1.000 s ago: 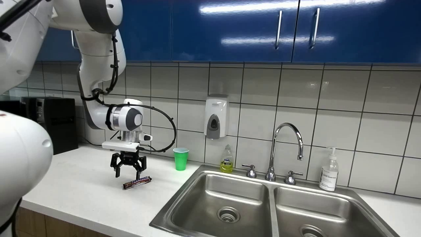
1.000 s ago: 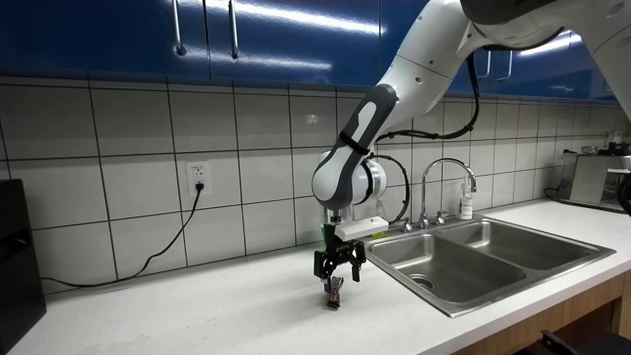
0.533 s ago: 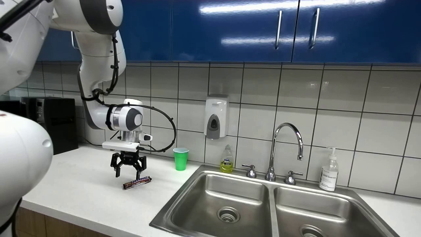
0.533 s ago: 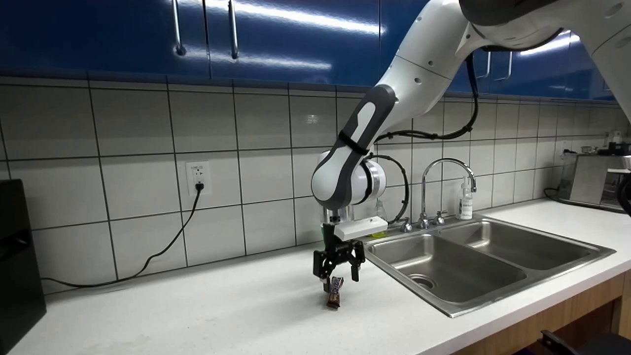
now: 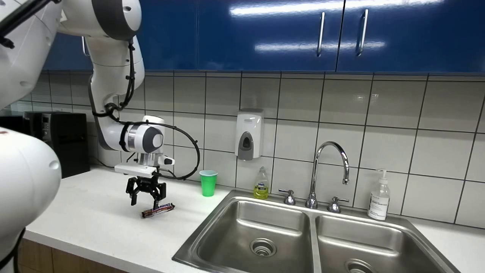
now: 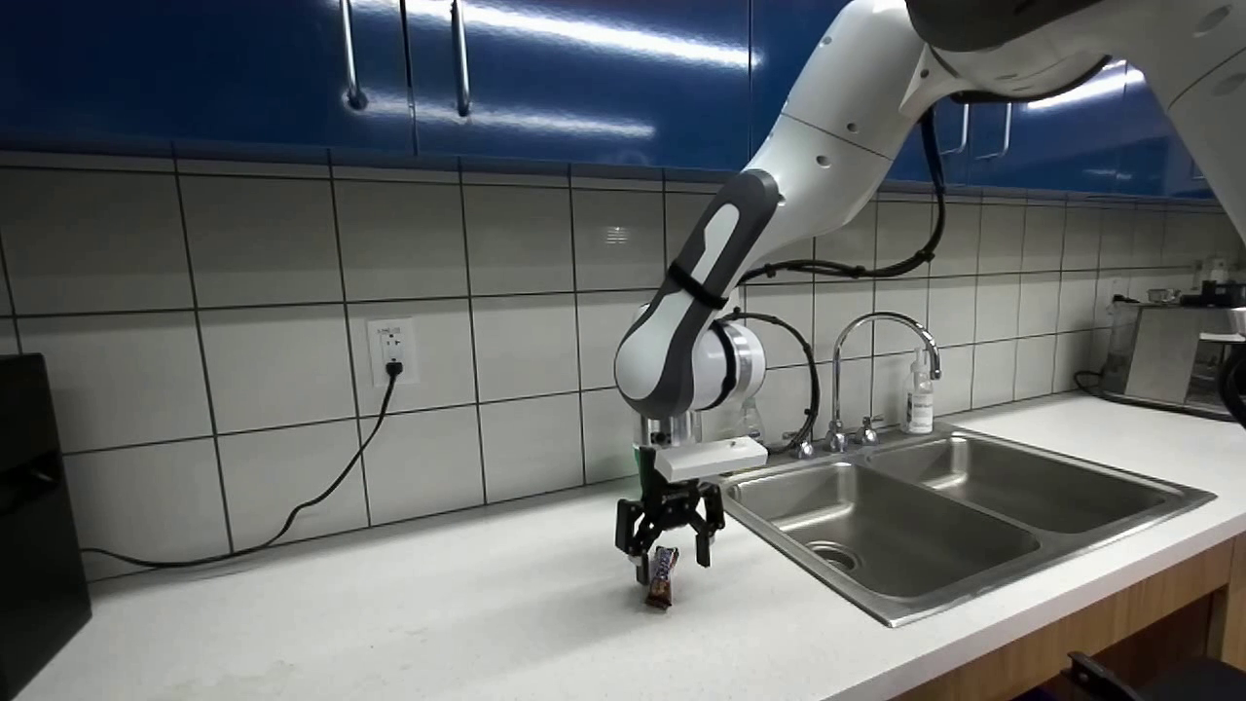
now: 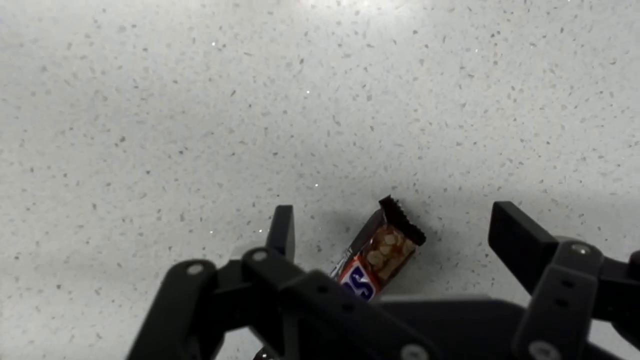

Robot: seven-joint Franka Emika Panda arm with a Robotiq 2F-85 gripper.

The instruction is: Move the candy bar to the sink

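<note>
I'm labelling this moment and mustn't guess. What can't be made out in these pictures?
Candy bar: in the wrist view, much of its length is hidden behind the gripper.
Sink: in an exterior view, its near side is cut off by the picture's bottom edge.
Black appliance: in an exterior view, cut off by the picture's left edge.
Pump bottle: its fine print is too small to read in both exterior views.

Black tool [image 5: 144, 204], brown and red candy bar [image 7: 382, 252], silver sink [image 5: 205, 227], speckled white counter [image 7: 150, 100]
</note>
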